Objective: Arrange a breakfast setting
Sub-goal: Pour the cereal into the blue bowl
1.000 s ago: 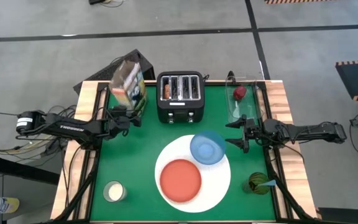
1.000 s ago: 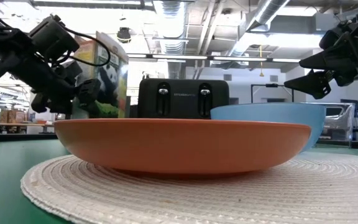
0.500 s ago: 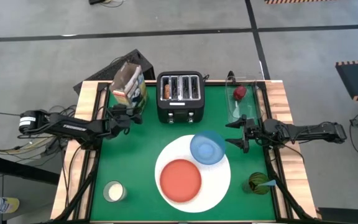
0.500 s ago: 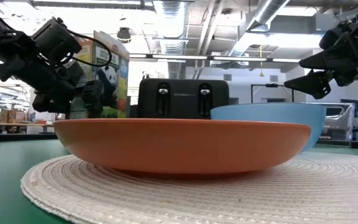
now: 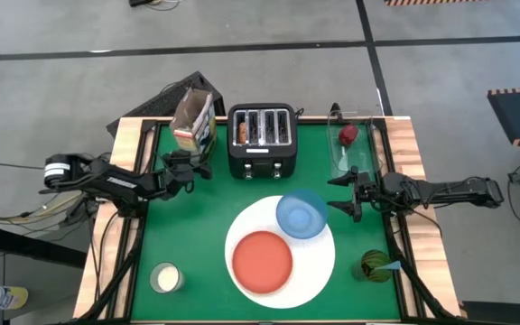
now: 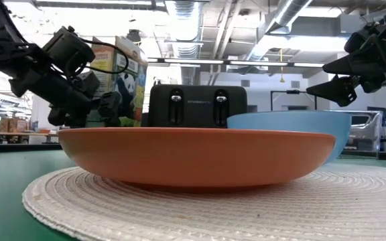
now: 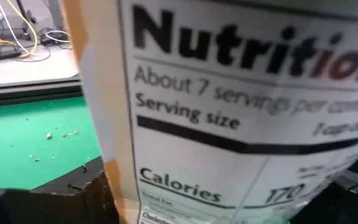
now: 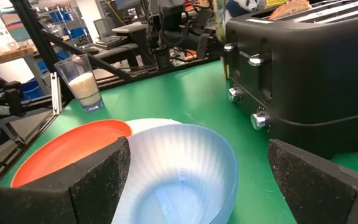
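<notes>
A cereal box [image 5: 194, 117] stands upright at the table's far left, by the black toaster [image 5: 261, 140]. My left gripper [image 5: 190, 162] is closing around it. The large white placemat [image 5: 319, 262] lies near the front, with the red-orange plate [image 5: 262, 260] and the blue bowl [image 5: 301, 213] on it. The bowl's inside [image 8: 179, 186] shows only blue. My right gripper [image 5: 346, 194] hangs open and empty just right of the bowl. A bagel [image 5: 241, 133] sticks out of the toaster's left slot. The dark red piece [image 5: 348, 134] lies in a clear container at the far right. My left gripper is closing around the cereal box low down, one finger [image 7: 86, 199] by each broad face, the nutrition side panel [image 7: 229, 124] facing the wrist. The fingers come level from the table's left. The box is upright; the plate hides whether its base is on the table.
A glass of milk [image 5: 165, 277] stands at the front left. A green cup [image 5: 373, 267] with a blue-handled spoon [image 5: 392, 265] in it stands at the front right. Bare green table lies between the toaster and the white placemat.
My left gripper has moved a little toward the table's right and far edge and turned the cereal box from a tilt back to upright, its fingers now wider apart. My right arm has kept still.
</notes>
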Tool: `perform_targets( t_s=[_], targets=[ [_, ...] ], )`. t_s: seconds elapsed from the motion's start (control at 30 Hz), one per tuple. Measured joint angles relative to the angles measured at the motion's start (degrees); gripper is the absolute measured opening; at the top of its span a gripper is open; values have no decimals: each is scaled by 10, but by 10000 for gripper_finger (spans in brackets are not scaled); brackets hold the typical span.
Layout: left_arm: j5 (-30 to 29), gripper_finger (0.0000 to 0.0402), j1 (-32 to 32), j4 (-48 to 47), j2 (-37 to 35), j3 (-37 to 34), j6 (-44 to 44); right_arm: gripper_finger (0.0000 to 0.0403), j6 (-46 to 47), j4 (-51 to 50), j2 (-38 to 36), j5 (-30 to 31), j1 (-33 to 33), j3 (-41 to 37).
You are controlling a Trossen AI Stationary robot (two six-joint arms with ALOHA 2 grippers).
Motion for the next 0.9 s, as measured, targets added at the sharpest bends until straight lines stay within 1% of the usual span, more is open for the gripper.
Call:
perform_targets(
  t_s=[0.33,0.53,0.7,0.9],
  targets=[
    [0,249,9,10,3,0,-4,396,0,0,0,0,0,0],
    [8,214,9,30,2,0,11,396,0,0,0,0,0,0],
    [6,199,9,27,2,0,23,396,0,0,0,0,0,0],
    [4,198,9,27,2,0,38,396,0,0,0,0,0,0]
  ],
)
